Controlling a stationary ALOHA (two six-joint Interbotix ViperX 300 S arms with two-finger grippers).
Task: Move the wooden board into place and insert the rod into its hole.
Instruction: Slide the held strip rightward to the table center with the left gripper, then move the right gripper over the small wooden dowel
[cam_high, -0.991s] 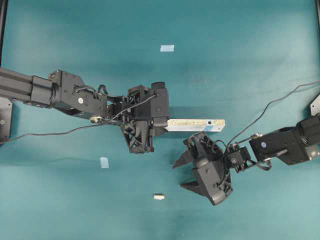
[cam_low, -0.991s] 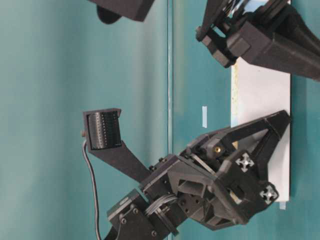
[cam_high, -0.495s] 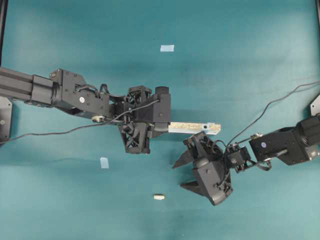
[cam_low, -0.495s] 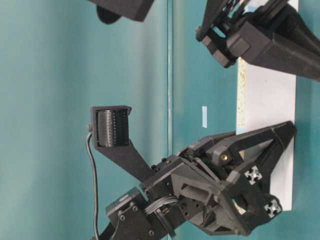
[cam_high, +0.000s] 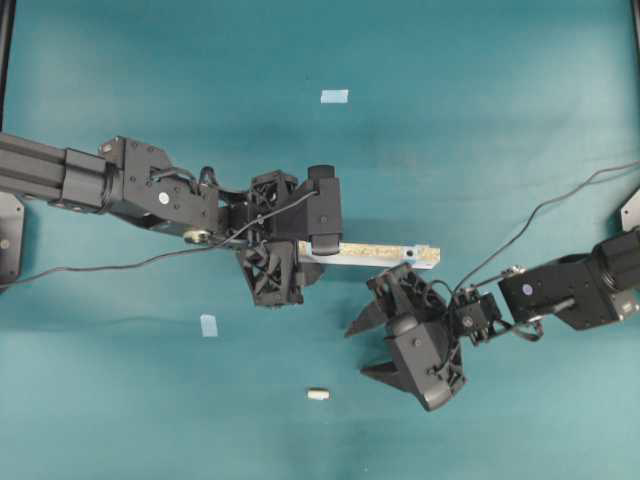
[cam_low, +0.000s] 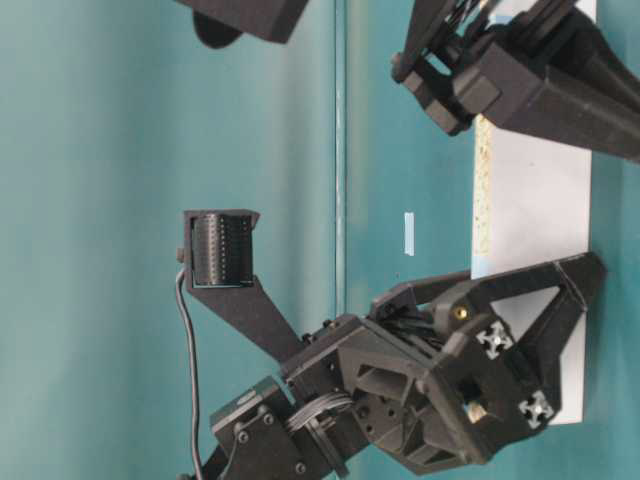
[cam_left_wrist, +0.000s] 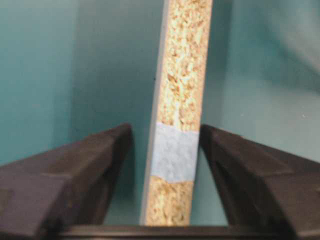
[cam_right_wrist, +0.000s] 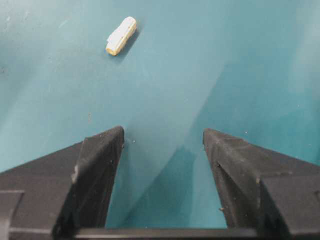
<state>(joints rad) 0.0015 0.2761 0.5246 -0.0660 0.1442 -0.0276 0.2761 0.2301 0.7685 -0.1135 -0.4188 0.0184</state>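
Board on edge btwn spread left end effector fingers, gaps both sides.

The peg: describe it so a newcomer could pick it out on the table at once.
Start at the teal table in the overhead view and find the right arm's open tool near the bottom middle. Just left of it, lying alone on the cloth, is the peg. It is a short, rounded cream cylinder, unlike the flat pale-blue tape squares and the long board.
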